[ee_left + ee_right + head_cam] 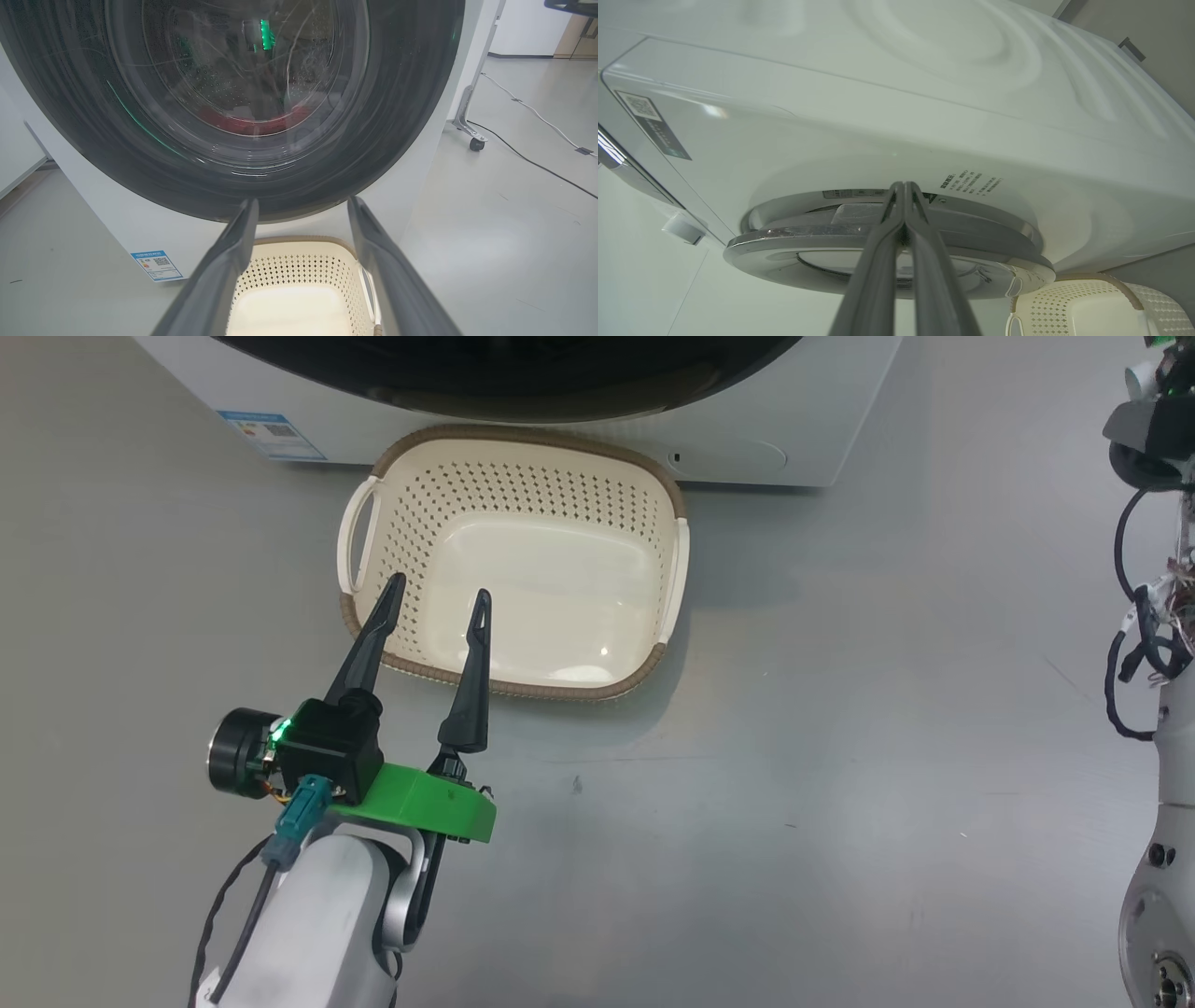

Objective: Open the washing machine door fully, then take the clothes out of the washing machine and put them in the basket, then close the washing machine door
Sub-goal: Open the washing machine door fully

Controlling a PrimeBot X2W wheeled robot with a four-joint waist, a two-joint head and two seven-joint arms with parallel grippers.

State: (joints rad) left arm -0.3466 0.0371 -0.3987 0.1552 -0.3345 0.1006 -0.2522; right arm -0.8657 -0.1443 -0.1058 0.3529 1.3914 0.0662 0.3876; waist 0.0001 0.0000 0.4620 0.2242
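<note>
The white washing machine (822, 411) stands at the top of the head view, with its black-rimmed washing machine door (70, 107) facing the left wrist camera. Red clothes (243, 125) lie low in the drum behind the glass. The cream basket (523, 485) sits on the floor against the machine's front and holds nothing. My left gripper (439, 586) hovers open over the basket's near-left rim, its fingers bare. My right gripper (903, 185) is shut and holds nothing. Its tips are at the edge of the door (794, 242), where a gap shows between door and machine front.
A blue label sticker (271, 434) marks the machine's lower left front. A wheeled stand leg (469, 126) and a cable (528, 158) lie on the grey floor right of the machine. My right arm's pale body and wiring (1158, 709) run along the head view's right edge.
</note>
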